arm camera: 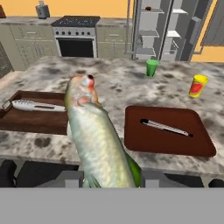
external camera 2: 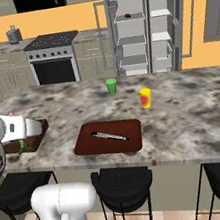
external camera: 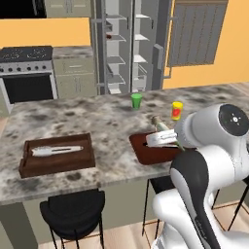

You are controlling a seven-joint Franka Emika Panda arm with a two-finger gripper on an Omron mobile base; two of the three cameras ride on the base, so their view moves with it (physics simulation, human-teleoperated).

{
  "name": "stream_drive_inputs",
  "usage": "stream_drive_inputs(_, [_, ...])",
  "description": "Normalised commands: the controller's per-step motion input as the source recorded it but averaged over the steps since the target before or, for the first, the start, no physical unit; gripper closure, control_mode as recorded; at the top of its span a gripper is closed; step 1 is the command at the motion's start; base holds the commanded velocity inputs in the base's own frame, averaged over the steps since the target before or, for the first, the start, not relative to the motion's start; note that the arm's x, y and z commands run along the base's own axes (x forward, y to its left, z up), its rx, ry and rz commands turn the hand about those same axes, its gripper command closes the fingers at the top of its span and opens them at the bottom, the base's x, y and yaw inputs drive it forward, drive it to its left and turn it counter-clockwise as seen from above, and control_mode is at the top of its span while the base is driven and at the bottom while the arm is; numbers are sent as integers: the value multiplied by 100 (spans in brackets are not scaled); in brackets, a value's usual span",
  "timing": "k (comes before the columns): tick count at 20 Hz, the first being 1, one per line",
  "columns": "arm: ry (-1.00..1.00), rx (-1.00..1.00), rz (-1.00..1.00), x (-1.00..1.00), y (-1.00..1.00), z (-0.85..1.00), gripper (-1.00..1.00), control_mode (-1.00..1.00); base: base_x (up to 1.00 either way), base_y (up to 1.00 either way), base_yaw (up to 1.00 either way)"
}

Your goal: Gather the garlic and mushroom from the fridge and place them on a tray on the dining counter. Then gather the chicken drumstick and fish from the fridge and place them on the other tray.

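Two trays are sitting before you on dining counter [arm camera: 109, 83]. Gripper [arm camera: 111, 177] is clenching greenish-silver fish [arm camera: 98, 140], head pointing away over counter's near edge, between both trays. Deep dark-brown tray [arm camera: 37, 120] is lying left, holding slender silvery tongs. Flat reddish-brown tray [arm camera: 168, 131] is lying right, carrying thin dark-and-silver item [arm camera: 165, 127]. Farther, you are seeing green cup [arm camera: 152, 68] and yellow container [arm camera: 197, 85]. Fridge [arm camera: 168, 28] is standing open beyond.

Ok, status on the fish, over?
Gripper shut on fish, short of the counter. Deep tray holds a slender silvery item. Path to it looks open.
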Motion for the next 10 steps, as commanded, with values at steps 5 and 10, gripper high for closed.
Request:
stream_drive_inputs(5, [7,4,11,34,-62,-22,100,-100,7,-14,3])
stream_drive_inputs(10, [11,1,13,61,-61,-39,100,-100,0,0,0])
